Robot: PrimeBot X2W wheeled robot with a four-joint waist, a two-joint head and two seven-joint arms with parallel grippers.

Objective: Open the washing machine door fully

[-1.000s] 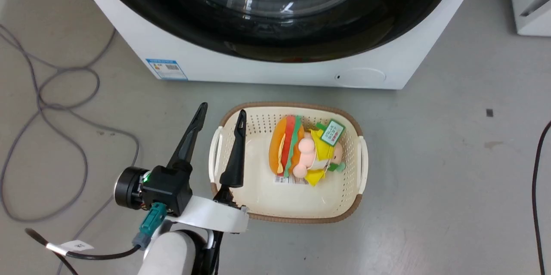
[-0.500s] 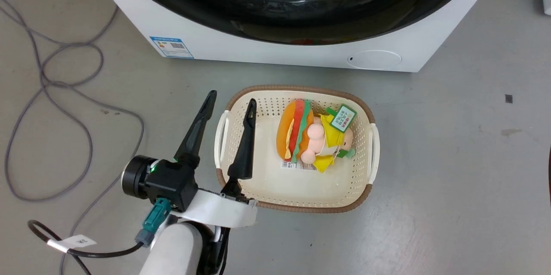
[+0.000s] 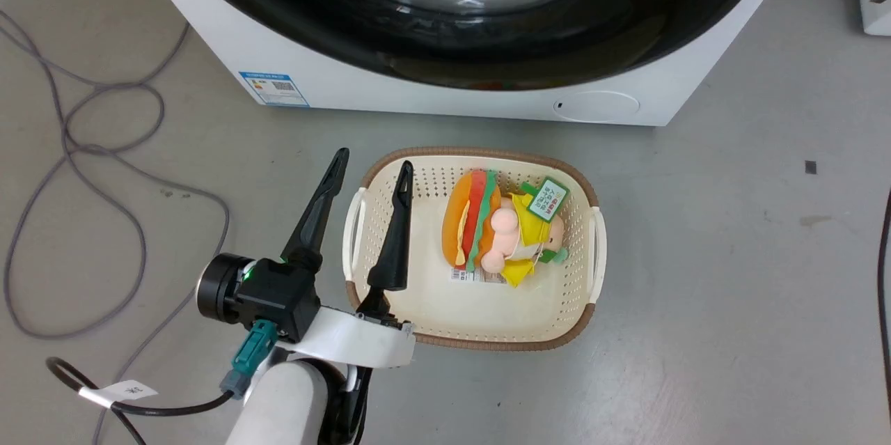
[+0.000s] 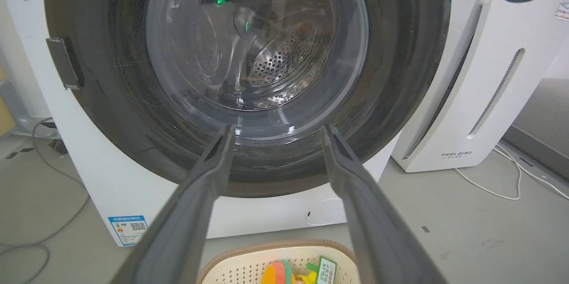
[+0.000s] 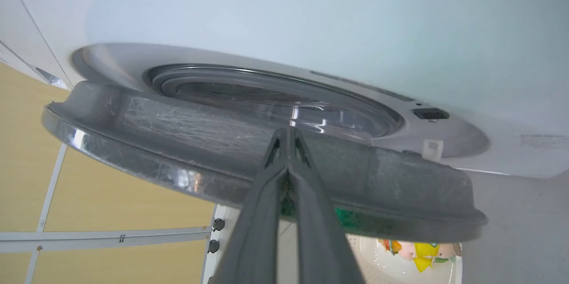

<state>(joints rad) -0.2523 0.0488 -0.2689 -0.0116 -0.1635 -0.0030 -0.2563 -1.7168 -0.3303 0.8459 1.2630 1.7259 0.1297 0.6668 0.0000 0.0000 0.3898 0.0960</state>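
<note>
The right gripper (image 5: 288,137) has its two fingers together, tips meeting against the grey inner wall of the door (image 5: 178,124). Whether a lip of the rim is nipped between them cannot be told. In the right wrist view the door stands a little off the white front of the washer (image 5: 266,8), so it is ajar and far from fully open, and the glass bowl shows in the gap.

The left gripper (image 3: 374,157) hangs low with its fingers apart and holds nothing. It sits over the left edge of the basket (image 3: 487,152), which lies on the floor just before the washer with a toy (image 3: 480,229) in it.

The step in hand is judged to be the swing outward. To do it well, the right tips should stay hooked behind the rim and follow the door's arc about its hinge. A straight pull would likely let them slide off the glossy edge. A slow, even sweep is wise, with the right arm carried clear of the left gripper. The basket looks low enough to pass under the door, though this is not certain.
</note>
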